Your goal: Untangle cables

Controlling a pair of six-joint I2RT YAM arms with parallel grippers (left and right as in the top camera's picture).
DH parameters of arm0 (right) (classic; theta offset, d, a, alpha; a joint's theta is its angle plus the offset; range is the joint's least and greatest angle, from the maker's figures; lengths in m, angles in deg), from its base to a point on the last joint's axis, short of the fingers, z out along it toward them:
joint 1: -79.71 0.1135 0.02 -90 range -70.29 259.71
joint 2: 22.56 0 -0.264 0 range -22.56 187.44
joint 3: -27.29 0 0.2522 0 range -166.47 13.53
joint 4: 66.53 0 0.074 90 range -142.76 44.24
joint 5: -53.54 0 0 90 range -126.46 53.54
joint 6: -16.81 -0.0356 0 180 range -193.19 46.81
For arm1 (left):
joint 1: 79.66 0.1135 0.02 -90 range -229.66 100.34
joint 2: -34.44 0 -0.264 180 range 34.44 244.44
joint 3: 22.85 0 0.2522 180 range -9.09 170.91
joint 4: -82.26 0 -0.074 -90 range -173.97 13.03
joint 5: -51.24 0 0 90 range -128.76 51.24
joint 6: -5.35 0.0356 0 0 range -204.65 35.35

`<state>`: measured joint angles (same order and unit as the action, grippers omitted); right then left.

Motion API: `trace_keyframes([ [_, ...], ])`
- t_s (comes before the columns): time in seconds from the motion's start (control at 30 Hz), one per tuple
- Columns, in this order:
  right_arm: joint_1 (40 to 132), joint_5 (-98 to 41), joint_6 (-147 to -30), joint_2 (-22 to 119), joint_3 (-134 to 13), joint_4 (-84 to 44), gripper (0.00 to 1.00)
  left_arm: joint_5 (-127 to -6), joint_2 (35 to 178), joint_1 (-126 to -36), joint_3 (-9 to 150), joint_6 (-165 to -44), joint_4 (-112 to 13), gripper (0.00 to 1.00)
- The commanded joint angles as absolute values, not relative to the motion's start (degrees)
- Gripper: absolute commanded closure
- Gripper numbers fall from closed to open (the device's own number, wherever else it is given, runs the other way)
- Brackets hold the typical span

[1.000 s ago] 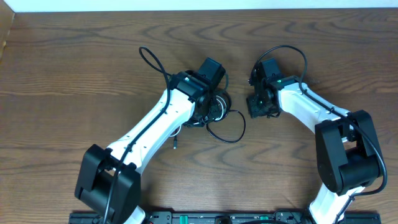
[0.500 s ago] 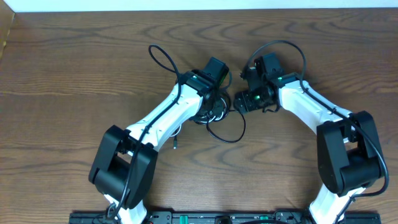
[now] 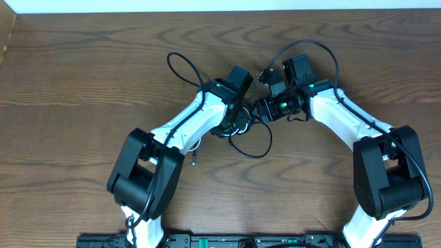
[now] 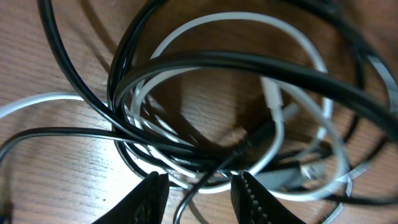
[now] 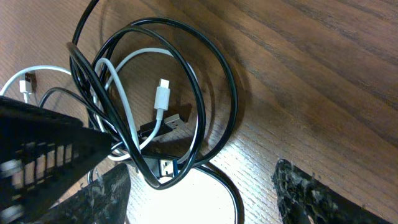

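Dark wood-grain bench [image 3: 83,103] fills the overhead view, with a pale strip of wall along the top edge. Both arms reach in from the bottom corners and meet just above the centre of the frame. The tangle of cables [image 3: 239,127] lies there, mostly under the left arm's wrist, with one black loop [image 3: 270,140] spilling out toward the lower right of the heap. A small plug [image 3: 195,160] on a thin cord lies apart on the bench, lower left of the heap.

The left pincer [image 4: 200,196] hovers low over the tangle. Its two dark fingertips [image 4: 152,193] stand apart at the bottom edge of the wrist view, and a thin black cord passes through the gap without being pinched. Above them, several black cables cross over a coiled white cable [image 4: 249,17].

The right pincer [image 5: 205,199] is spread wide and holds nothing. Its textured fingers [image 5: 311,193] sit at the lower left and lower right corners of its wrist view, with the bundle up and to the left of the gap. That view shows a white plug [image 5: 161,96] inside the black coils and a black USB plug [image 5: 163,167] at the bottom of the coil. The left arm's pincer is the blurred dark block at the left edge.
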<state>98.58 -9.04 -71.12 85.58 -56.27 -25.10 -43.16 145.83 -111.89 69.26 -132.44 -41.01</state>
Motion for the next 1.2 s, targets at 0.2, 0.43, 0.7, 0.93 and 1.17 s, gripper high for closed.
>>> trace_keyframes([
  [0.2,100.5,-10.0,-70.1,84.6,-56.8,-25.8,0.27,-44.3,150.1,-107.2,68.6,-134.0,-40.7,0.62],
  [0.43,102.5,-10.9,-70.1,84.7,-56.5,-27.4,0.28,-47.0,150.1,-105.1,68.6,-127.5,-40.6,0.74],
  [0.7,103.8,-11.6,-70.1,86.7,-56.1,-28.6,0.27,-47.4,150.1,-105.1,67.6,-126.5,-40.5,0.69],
  [0.93,103.8,-18.2,-71.9,87.3,-56.1,-28.6,0.6,-50.9,150.1,-105.2,67.6,-126.5,-40.2,0.7],
  [1.17,103.8,-23.0,-71.9,87.4,-56.1,-28.0,0.76,-51.8,150.1,-107.4,67.6,-126.5,-40.1,0.72],
])
